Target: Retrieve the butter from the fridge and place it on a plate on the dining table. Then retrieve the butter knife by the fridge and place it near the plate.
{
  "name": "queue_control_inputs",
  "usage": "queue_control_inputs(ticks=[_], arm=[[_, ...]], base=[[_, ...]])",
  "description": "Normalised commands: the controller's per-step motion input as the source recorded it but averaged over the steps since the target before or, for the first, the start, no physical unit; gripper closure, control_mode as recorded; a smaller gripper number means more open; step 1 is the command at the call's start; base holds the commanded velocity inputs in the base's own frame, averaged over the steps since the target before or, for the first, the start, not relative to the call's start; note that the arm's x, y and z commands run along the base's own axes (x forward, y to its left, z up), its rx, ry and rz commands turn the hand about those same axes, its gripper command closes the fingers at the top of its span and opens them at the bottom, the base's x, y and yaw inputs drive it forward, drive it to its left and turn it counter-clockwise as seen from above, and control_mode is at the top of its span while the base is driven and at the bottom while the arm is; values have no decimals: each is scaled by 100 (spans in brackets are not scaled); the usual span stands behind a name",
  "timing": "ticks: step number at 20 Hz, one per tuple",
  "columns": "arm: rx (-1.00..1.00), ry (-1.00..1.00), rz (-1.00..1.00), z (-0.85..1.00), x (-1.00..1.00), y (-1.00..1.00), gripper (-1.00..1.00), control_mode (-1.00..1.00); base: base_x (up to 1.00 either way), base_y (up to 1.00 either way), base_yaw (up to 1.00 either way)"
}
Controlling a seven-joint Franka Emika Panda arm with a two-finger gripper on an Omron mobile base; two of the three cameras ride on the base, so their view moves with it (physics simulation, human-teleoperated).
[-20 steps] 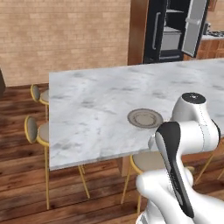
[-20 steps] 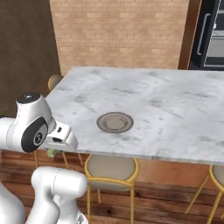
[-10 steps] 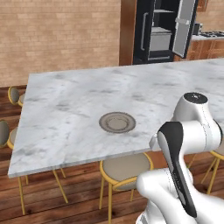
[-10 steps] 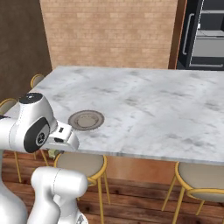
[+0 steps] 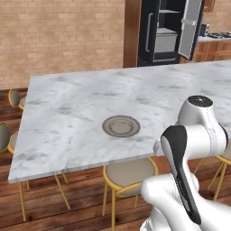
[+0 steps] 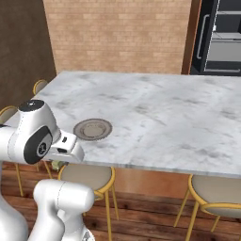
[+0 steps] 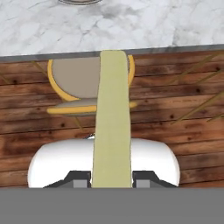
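In the hand view my gripper (image 7: 111, 183) is shut on the butter (image 7: 113, 118), a long pale yellow stick that reaches out ahead of the fingers. It hangs over the wood floor and a stool, just short of the dining table's (image 7: 131, 26) near edge. The plate (image 5: 121, 125) (image 6: 93, 129) lies bare on the marble a little in from that edge, and its rim (image 7: 81, 1) peeks in at the top of the hand view. My hand (image 6: 66, 148) sits above tabletop height beside the table edge. The black fridge (image 5: 151, 31) (image 6: 221, 37) stands behind with one door open. The butter knife is out of view.
Gold-legged stools (image 5: 128, 173) (image 6: 87, 176) (image 6: 216, 193) are tucked under the near side of the table, with one (image 7: 89, 83) right below the butter. More stools (image 5: 6, 135) stand at the left end. A brick wall (image 5: 58, 36) lies beyond.
The whole picture has shifted sideways as the base drove along the table, then nearly settled. The arm's pose and its hold on the butter look unchanged.
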Motion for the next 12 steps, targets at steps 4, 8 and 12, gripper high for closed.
queue_control_inputs(ticks=[4,8,12], arm=[[0,0,0,0,66,0,100,-100],[0,0,0,0,100,6,100,-100],[0,0,0,0,100,7,100,-100]], base=[[13,0,0],[0,0,0],[0,0,0]])
